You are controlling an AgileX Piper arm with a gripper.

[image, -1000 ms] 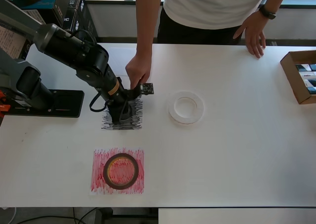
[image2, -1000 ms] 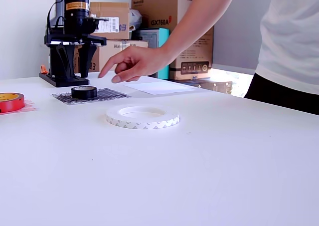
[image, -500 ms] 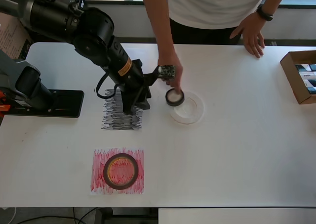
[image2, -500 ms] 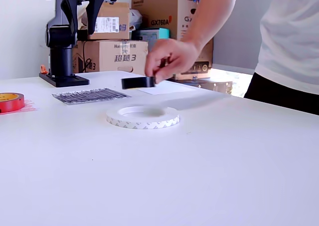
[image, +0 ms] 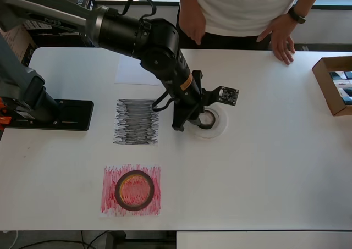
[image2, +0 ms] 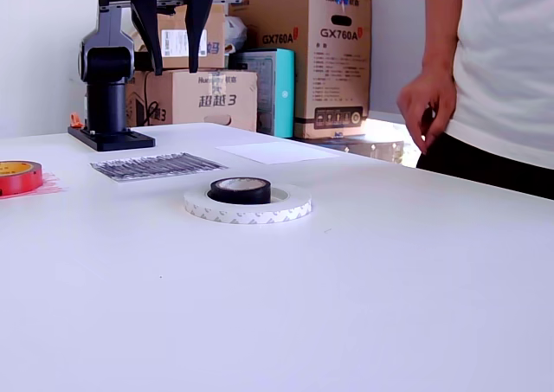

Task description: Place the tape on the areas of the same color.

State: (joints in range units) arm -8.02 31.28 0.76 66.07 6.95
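Black tape roll (image2: pixel 241 189) sits inside the white tape ring (image2: pixel 248 204), off the black scribbled patch (image: pixel 136 121). Red roll (image: pixel 134 190) on the red patch (image: pixel 110 175). My gripper (image2: pixel 173 30) is raised above the table, fingers spread, empty.

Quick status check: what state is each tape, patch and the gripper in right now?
Red tape: flat on red patch.
Black tape: sitting inside white tape, off its patch.
White tape: on bare table, not on white patch.
Black patch: empty.
White patch: empty.
Gripper: raised, jaws open, holding nothing.
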